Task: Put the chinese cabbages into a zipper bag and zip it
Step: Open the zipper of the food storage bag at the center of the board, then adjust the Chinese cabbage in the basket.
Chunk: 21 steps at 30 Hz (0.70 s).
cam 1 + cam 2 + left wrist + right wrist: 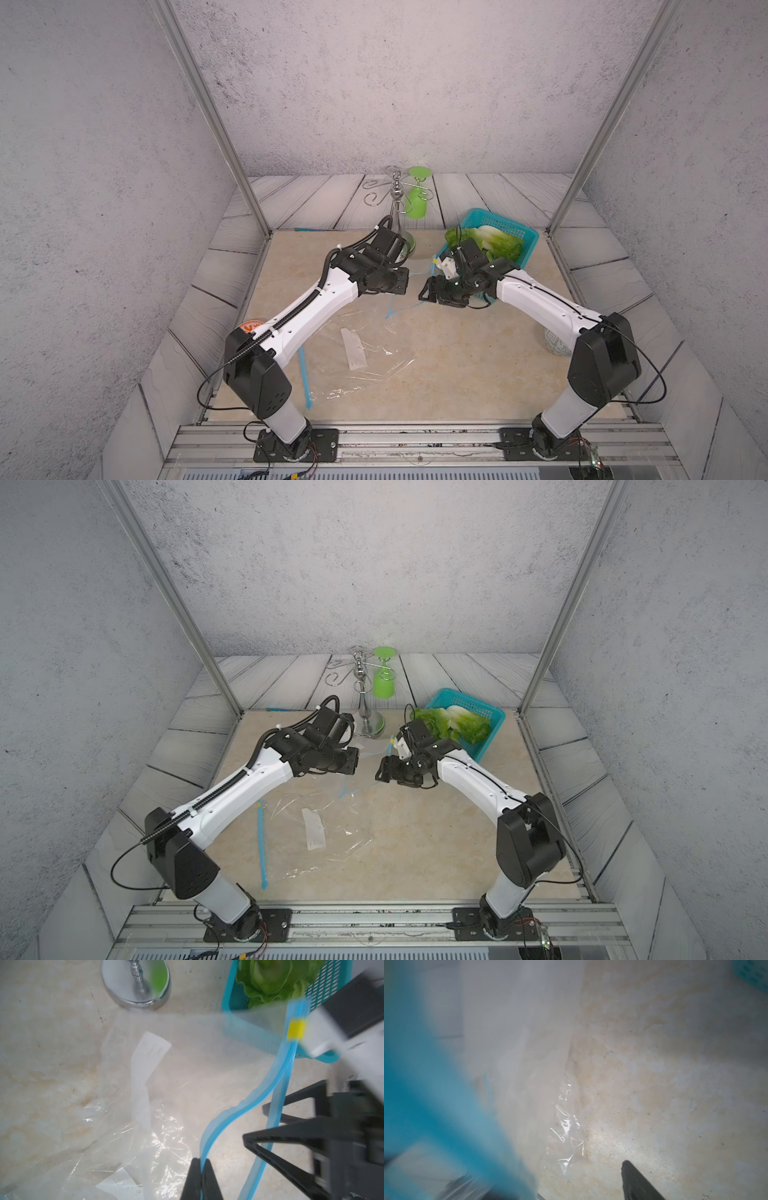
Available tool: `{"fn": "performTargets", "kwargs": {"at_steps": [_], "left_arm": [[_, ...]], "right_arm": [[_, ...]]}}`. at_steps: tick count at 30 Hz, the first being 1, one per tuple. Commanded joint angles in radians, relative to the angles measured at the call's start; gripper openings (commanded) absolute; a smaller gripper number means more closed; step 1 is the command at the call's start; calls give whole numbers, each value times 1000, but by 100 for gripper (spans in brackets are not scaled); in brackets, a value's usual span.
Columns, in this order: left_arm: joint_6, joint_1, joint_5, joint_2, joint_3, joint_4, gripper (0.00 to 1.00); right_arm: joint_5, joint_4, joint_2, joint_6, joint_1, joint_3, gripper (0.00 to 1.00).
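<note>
The zipper bag (365,353) is clear with a blue zip strip (245,1109) and a yellow slider (296,1029). It lies crumpled on the table, and its mouth is lifted between the arms. My left gripper (201,1164) is shut on one lip of the zip strip. My right gripper (254,1123) faces it, open, and the other blue lip runs past its fingers. In the right wrist view the blurred strip (436,1105) hides one finger, and the other finger (633,1178) stands clear. The chinese cabbages (494,243) lie in a teal basket (525,232) behind the right wrist.
A chrome rack (395,195) with a green goblet (417,199) stands at the back centre, its base (136,985) close to the left wrist. A white paper slip (354,349) lies in the bag. An orange item (252,326) is under the left arm, and a patterned cup (557,343) is under the right.
</note>
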Motion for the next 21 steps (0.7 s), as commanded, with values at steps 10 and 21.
{"fn": "performTargets", "kwargs": {"at_steps": [10,21], "left_arm": [[9,1,53,86,40,-44,0],[19,3,33,25,-29,-18,0]], "right_arm": [[394,-192,-2,-40,-296,238,99],[701,-242,399,-180,-260,603,99]]}}
